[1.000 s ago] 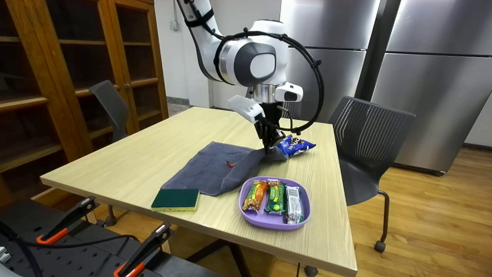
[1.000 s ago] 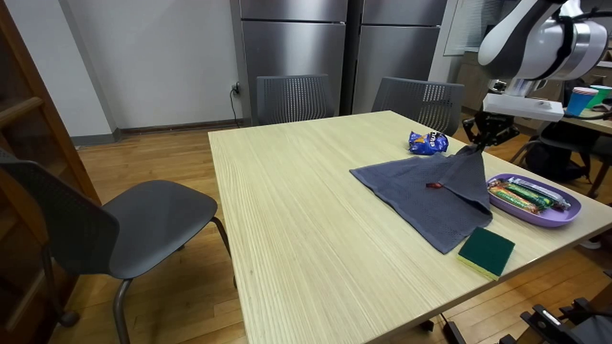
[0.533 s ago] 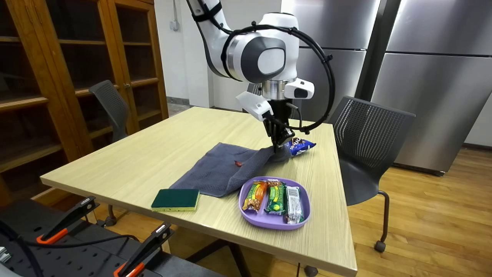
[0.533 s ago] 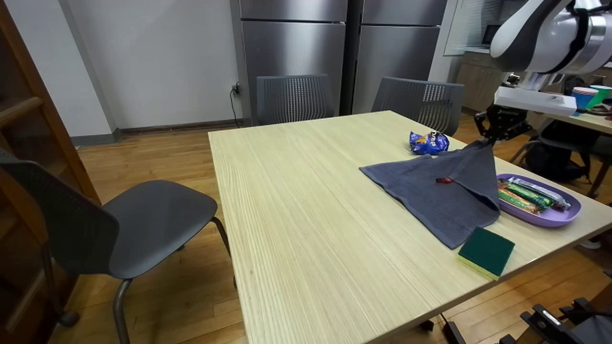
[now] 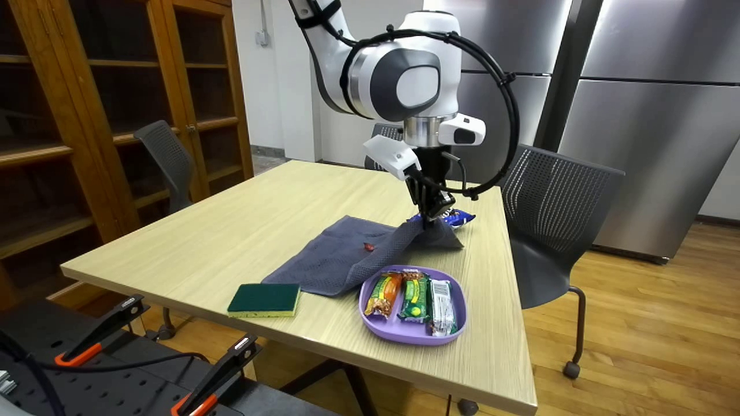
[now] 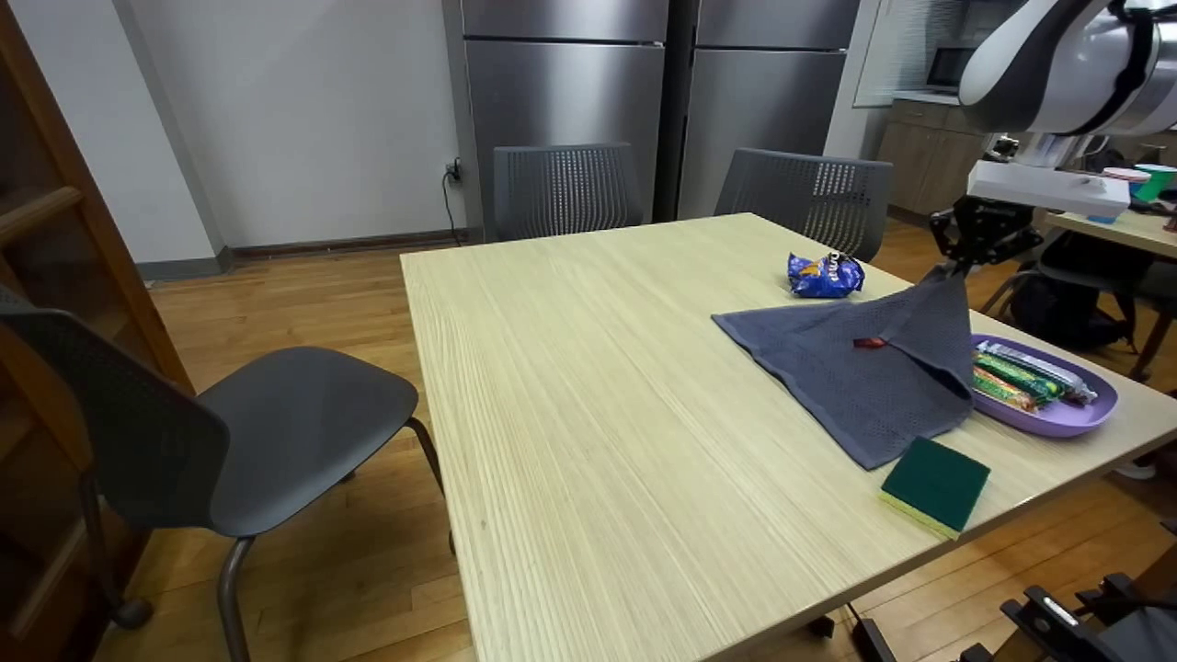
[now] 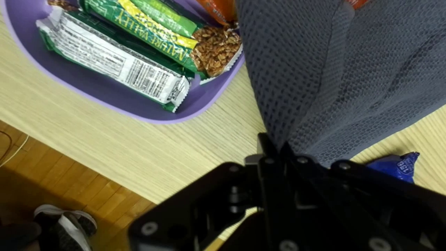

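The grey, dimpled towel [image 6: 809,368] rises folded to the gripper [image 7: 277,145] clenched on it, having slid nearer the edge of the table [image 5: 277,222] beside the chair [image 5: 543,231].

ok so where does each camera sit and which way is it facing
An exterior view: raised, beyond the table edge nearest the sponge, facing the refrigerators; arm and gripper in the upper middle.
An exterior view: also raised, a chair at left, facing the pale wall; arm and gripper at upper right.
Wrist view: at the arm's end, facing down at the towel and purple tray; gripper, shut on the towel, at the bottom.
Both exterior views share the towel, sponge, tray and refrigerators.
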### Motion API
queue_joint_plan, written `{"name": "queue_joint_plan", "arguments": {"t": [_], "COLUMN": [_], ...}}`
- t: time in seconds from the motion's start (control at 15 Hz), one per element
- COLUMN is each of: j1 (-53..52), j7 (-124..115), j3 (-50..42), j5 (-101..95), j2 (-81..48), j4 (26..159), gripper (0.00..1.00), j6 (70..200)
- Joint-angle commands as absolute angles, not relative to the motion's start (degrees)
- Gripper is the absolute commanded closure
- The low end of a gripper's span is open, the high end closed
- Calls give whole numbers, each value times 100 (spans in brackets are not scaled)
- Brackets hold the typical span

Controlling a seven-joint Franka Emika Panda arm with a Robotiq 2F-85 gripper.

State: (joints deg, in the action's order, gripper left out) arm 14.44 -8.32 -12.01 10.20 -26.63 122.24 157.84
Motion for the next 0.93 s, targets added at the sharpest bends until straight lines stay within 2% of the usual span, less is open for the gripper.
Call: {"name": "queue_joint_plan", "arguments": {"t": [0.0,0.87], "j1": [1435,1403], "j7": [-920,-1011], "j3": [-1338,-1857], "j5": [963,764], "j2": [-2478,-2369], "j4": [12406,12857], "gripper": [99,99], "j6": [15758,15766]}}
